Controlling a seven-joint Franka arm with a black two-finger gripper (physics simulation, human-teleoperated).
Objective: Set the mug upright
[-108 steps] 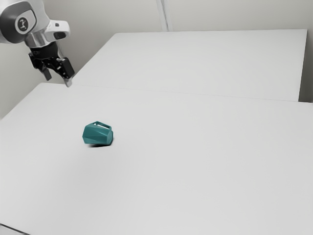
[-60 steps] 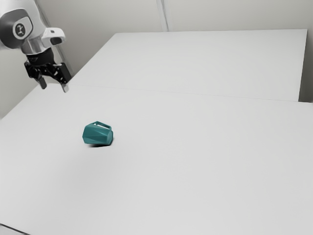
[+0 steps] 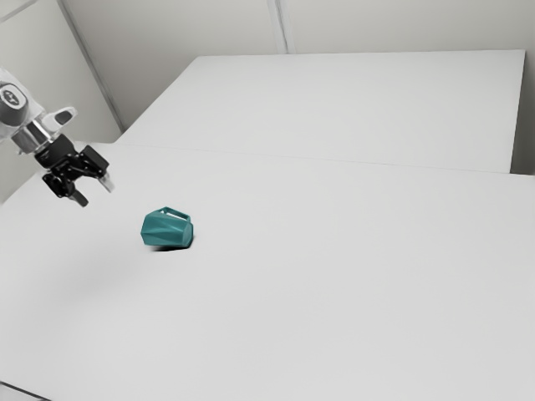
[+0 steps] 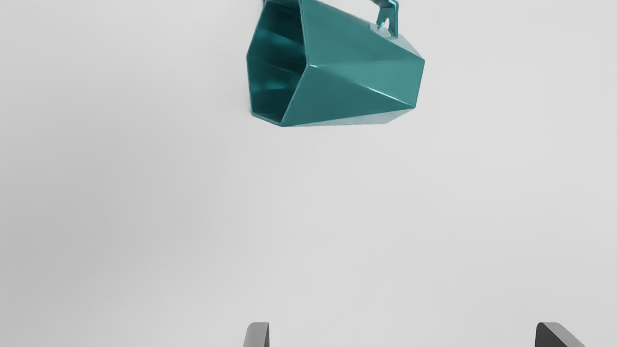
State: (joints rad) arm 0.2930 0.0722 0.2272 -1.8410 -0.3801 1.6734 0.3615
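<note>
One teal mug (image 4: 359, 79) — tipped sideways, hollow inside (image 4: 277, 72) showing.

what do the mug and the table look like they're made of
The mug looks like glazed ceramic or hard plastic with a satiny teal finish: thin glints run along its facet edges, though these don't settle which material. The table seems to be laminate or painted board, smooth and matte, with an even white surface and no visible grain.

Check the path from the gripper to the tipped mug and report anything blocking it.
Nothing visible stands in the way. The open gripper is toward the exterior view's left from the mug, which lies on its side on the table, and neither view shows an obstacle between them.
</note>
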